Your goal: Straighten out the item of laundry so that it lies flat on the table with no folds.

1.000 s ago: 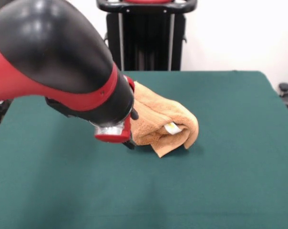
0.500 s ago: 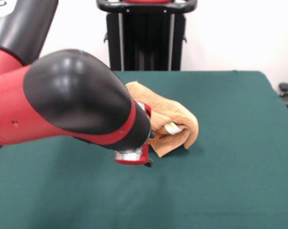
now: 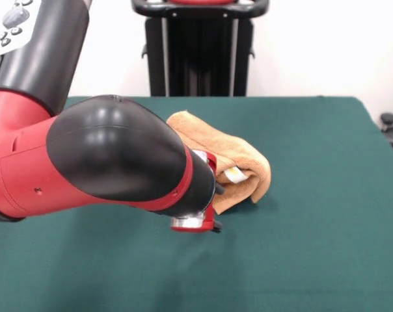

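Observation:
The item of laundry, an orange-tan towel, lies bunched and folded over on itself near the middle of the green table. Its white tag shows in the fold at the front. My thick red and black arm crosses in front and hides the towel's left part. Only two small dark tips of the gripper peek out to the right of the arm's red end cap, low over the table at the towel's near left edge. Whether they touch the cloth is hidden.
The arm's bulk blocks the view of part of the table's left half. A dark wheeled object stands off the table past its right edge. Green cloth stretches to the right of the towel and in front of it.
The arm has swung to the right and toward the camera, and covers more of the towel's left side. The towel's visible right part has kept its shape and place.

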